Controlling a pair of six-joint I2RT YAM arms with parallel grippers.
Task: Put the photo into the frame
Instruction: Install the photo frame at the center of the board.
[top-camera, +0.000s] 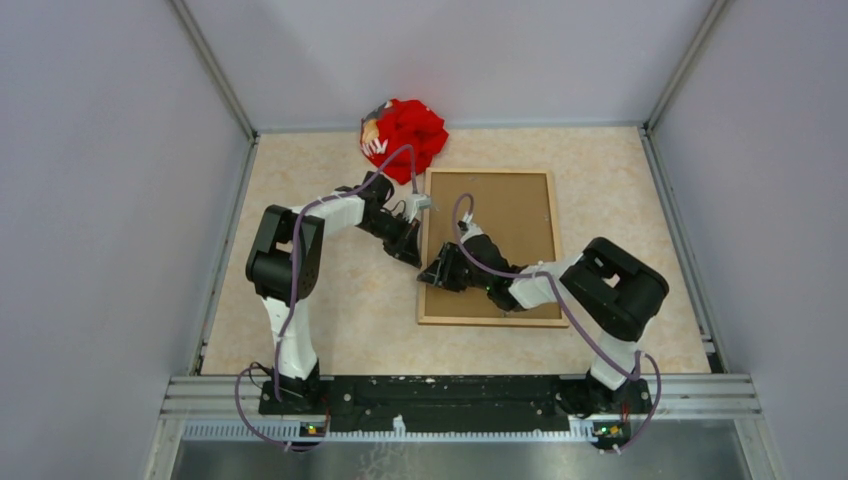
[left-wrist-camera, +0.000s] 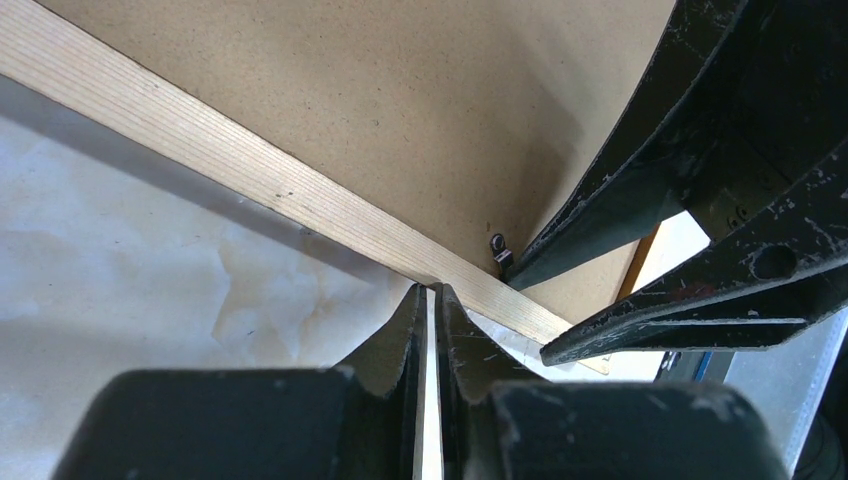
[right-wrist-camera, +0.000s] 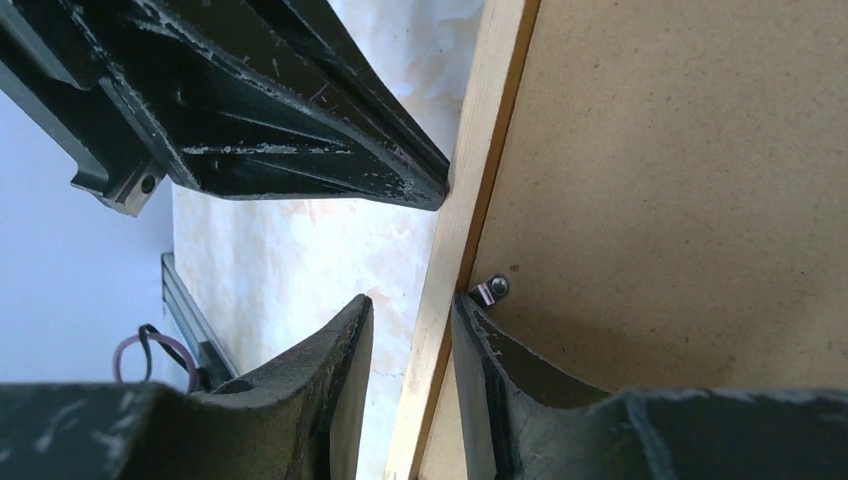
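On the left, the left gripper (left-wrist-camera: 432, 292) had its fingers pressed together with nothing visibly held, their tips resting at the outer side of the left rail of the frame (top-camera: 490, 320). Just beside it on the near side, the right gripper (right-wrist-camera: 412, 298) straddled that same rail. Its jaws stood part open, one finger over the table (top-camera: 330, 300) with a gap to the wood and the other inside, touching the backing board (top-camera: 500, 220) next to a small metal tab (right-wrist-camera: 492, 289).

The frame lay flat, back upward, right of centre on the table, with the board filling it. The photo showed in no view, so whether it sat under the board could not be told.

The step looked like work on the left rail or its tab. To do it well, the right fingers would need to close squarely across the wood rather than pinch the board's edge. The left tips should brace the rail so the frame did not slide left. Any lift should be slow and level, since the thin rail could slip or twist from a narrow grip.
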